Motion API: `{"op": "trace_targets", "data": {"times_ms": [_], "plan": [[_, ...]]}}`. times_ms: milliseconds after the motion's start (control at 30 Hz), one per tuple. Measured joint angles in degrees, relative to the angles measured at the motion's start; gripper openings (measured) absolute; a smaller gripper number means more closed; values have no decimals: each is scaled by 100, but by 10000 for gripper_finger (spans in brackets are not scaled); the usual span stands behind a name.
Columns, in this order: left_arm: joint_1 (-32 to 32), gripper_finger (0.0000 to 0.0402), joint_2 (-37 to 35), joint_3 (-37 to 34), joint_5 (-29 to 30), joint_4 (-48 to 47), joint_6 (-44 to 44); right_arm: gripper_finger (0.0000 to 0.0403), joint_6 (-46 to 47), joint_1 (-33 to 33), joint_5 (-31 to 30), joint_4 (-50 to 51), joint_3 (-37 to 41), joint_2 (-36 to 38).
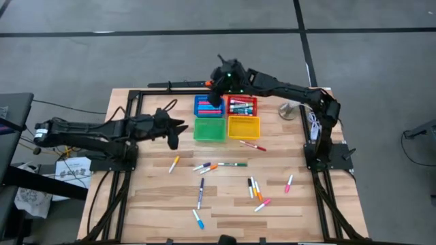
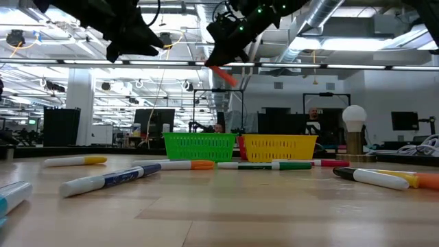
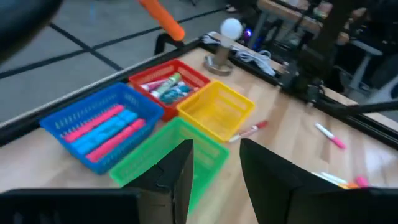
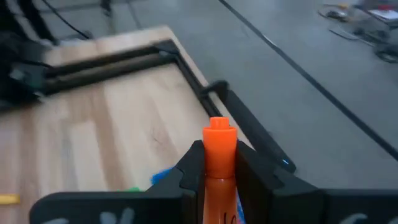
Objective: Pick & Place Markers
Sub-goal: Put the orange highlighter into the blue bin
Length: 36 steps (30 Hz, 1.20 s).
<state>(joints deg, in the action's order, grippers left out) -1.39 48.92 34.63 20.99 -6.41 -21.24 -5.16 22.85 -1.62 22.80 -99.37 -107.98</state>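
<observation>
Several markers (image 1: 225, 165) in many colours lie flat and scattered on the wooden table. More lie in the blue tray (image 1: 209, 107) and the red tray (image 1: 242, 106). My right gripper (image 1: 218, 90) hovers high over the blue tray, shut on an orange marker (image 4: 219, 146). My left gripper (image 1: 174, 134) is open, raised above the table just left of the green tray (image 1: 209, 129); its wrist view shows the gripper (image 3: 214, 168) with nothing between the fingers. My right gripper pinches the orange marker between its two fingers (image 4: 189, 168). The marker lies along the fingers, and its capped end (image 4: 219, 127) sticks out past their tips. It is lifted clear and slants downward from the gripper (image 2: 223, 75), above the trays.
The green tray (image 3: 168, 155) and the yellow tray (image 1: 243, 126) sit in front of the blue and red ones. A lamp with a round white bulb (image 1: 291, 109) stands right of the trays. Black frame rails (image 1: 129, 102) border the table.
</observation>
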Motion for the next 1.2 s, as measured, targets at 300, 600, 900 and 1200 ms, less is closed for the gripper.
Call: {"op": "trace_targets", "data": {"times_ms": [300,600,900,1200], "plan": [[-275,131,427,0,-177,1865,1246,54,656,-185,1629,-1740,0,0],[-275,131,425,2,-274,2107,1329,54,983,-650,2121,-2487,0,61],[-270,131,423,2,-387,2109,1312,54,962,-1134,1934,-2678,0,59],[-270,131,425,-7,-780,2504,1335,54,911,-1324,1662,-2842,0,59]]}}
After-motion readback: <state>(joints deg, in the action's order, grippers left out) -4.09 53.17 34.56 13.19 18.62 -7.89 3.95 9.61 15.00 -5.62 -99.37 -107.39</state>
